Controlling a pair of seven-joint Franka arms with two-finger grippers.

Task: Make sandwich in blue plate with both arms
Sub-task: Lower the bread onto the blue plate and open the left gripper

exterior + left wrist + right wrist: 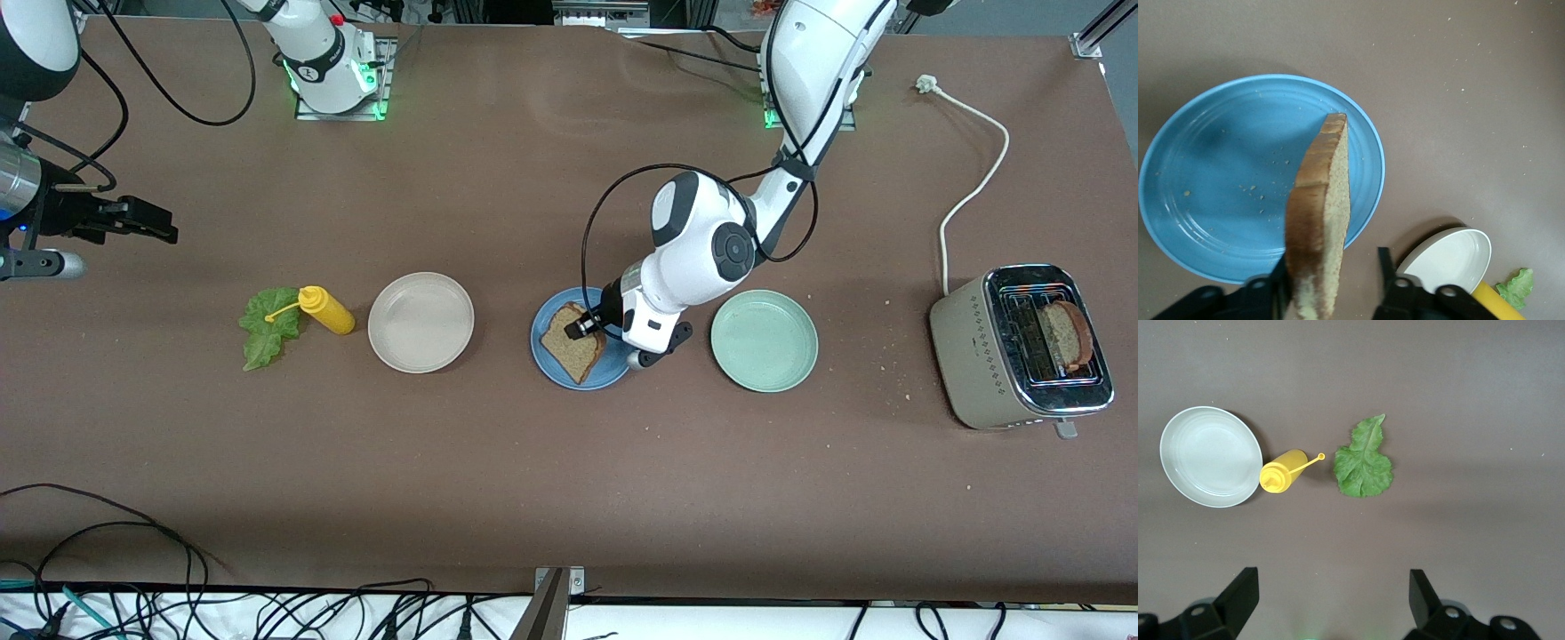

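Left gripper is down over the blue plate, which sits near the middle of the tabletop. A slice of brown bread stands on edge between its fingers: one finger is against the crust side, the other finger sits apart from the slice, so the jaws look partly spread rather than pinching it. From the front the bread leans over the plate, and its lower end is too hidden to tell if it touches.

Right gripper hangs over the right arm's end of the table with its fingers spread wide, nothing in them, waiting. Under it, a lettuce leaf lies flat just beside a yellow squeeze bottle, and a beige plate is next to the bottle.

A pale green plate sits beside the blue one, toward the left arm's end. Near that end's edge there's a toaster with a second bread slice sticking out of one slot.
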